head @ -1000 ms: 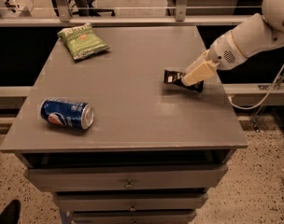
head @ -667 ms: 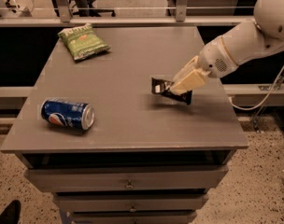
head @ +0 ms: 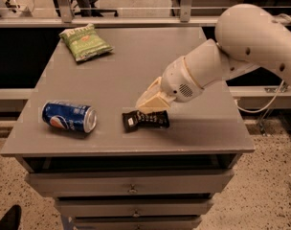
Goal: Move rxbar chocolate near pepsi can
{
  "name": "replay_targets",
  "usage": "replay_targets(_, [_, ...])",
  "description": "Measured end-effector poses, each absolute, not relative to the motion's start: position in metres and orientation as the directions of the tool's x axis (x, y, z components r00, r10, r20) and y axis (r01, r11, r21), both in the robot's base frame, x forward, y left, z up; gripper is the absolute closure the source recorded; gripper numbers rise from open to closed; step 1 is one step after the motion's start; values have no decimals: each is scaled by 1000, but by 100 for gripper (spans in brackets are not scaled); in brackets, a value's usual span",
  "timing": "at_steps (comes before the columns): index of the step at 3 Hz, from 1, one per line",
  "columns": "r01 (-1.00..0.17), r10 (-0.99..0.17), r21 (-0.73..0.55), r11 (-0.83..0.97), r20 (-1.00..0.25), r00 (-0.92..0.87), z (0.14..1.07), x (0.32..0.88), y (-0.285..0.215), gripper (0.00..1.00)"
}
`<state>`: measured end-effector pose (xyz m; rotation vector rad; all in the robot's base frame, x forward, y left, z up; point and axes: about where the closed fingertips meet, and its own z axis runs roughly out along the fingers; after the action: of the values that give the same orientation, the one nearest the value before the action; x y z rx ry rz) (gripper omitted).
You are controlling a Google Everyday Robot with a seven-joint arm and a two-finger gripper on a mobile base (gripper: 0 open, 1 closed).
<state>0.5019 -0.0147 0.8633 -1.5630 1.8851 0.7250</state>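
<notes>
Grey drawer fronts point(head: 131, 181) sit nearest the camera, under the grey table point(head: 198, 133). On the front left of the top lies the pepsi can point(head: 69, 117), on its side, silver top facing right. Just right of it, with a narrow strip of bare table between, is the rxbar chocolate point(head: 146, 120), black wrapper and white lettering, at or just above the surface; I cannot tell if it rests there. The gripper point(head: 151, 110) is directly over the bar's upper edge and in contact with it. Its jaws look closed on the wrapper, though the grip itself is partly hidden. The arm point(head: 222, 61) reaches in from the right rear. The green chip bag point(head: 85, 42) lies at the far left corner, well apart from everything else. Progress: the bar is already near the can, so the transport looks mostly done; what is left is setting it down, letting go and clearing the arm. Against a second ago: bar and gripper were at the right middle of the table and have come forward and left together; can and bag have not moved.
</notes>
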Motion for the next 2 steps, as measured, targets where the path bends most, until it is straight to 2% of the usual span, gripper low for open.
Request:
replay_targets(1, [-993, -662, 45, 113, -741, -110, 859, 483, 22, 100])
replay_targets(2, [-995, -666, 31, 94, -741, -86, 860, 477, 32, 81])
